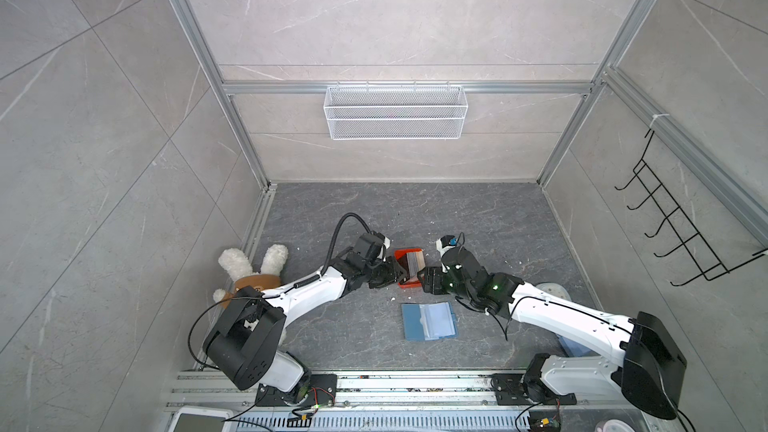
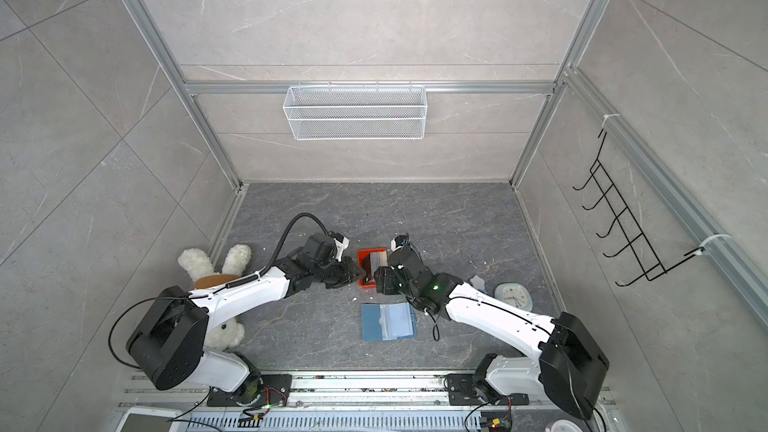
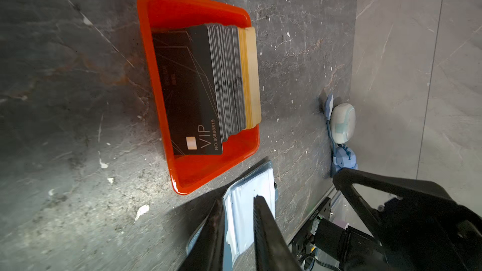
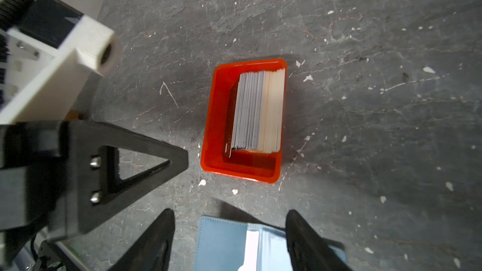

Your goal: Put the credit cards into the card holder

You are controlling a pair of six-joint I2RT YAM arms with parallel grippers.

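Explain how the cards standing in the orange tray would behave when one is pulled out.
The credit cards look thin and glossy: one probably slides out stiffly. As they stand on edge, neighbours may fan or topple. The orange tray might shift too.

Tray [image 4: 208,126] walls box cards [image 4: 258,110] — open above; L pincer [image 3: 238,199] crowds one side.

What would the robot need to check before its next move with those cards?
1. Stack of dark, pale-edged plastic credit cards standing on edge in the small orange plastic tray: ok.
2. Flat blue leather-like card holder lying open on the dark grey table: ok.
3. Right end effector open and empty: ok.
4. Left end effector empty, jaws narrowly apart: ok.
5. Free pocket in the holder: cannot tell.
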